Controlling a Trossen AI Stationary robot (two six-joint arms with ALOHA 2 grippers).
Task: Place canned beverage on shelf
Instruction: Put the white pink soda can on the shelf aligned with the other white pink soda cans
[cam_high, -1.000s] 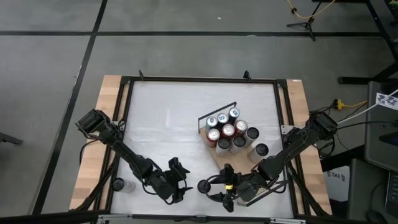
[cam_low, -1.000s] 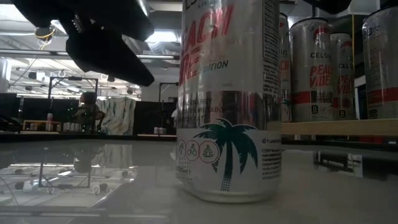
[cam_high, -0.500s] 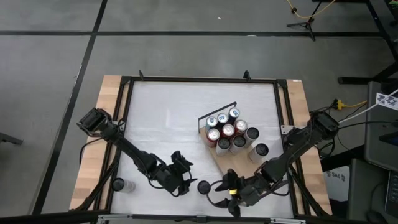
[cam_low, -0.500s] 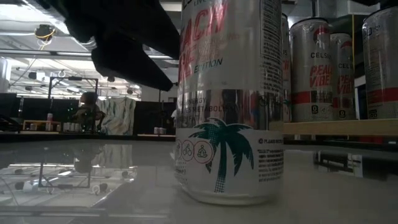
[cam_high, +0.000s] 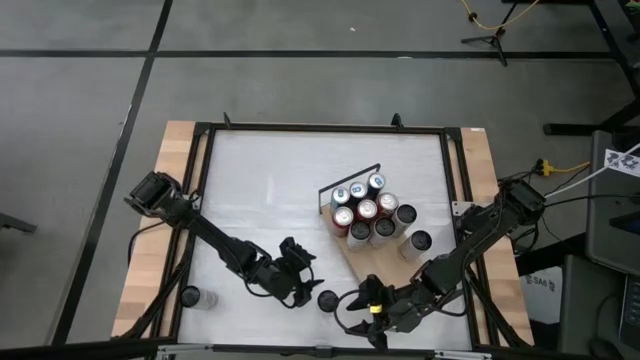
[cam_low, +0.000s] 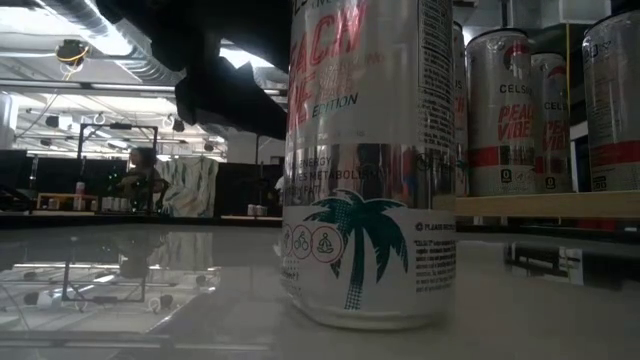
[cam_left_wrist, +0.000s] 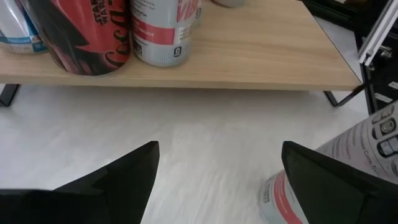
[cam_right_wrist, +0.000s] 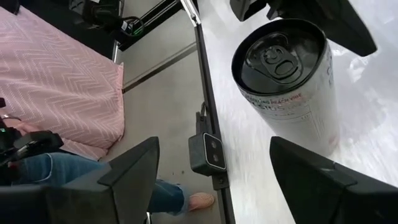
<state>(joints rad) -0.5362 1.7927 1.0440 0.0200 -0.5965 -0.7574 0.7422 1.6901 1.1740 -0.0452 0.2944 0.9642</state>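
Lone Celsius can stands upright on the white tabletop near the front edge, off the shelf — it's the one to be placed. In the low view it fills the frame, palm-tree print facing the lens, w/ the shelved cans behind and higher on the wood board.

Left gripper sits just beside the can on its left, fingers spread wide, nothing between them; the can shows off to one side of its wrist view, so the jaws aren't lined up on it yet. Looks like an approach, not a grasp.

Right gripper is just the other side of the can, fingers also spread and empty — its cam looks down on the can lid.

Shelf already carries a cluster of cans toward its far end; near end is bare wood, prob. where this one goes. Whichever arm grips needs to centre on the can body first — a grazing finger could tip it.
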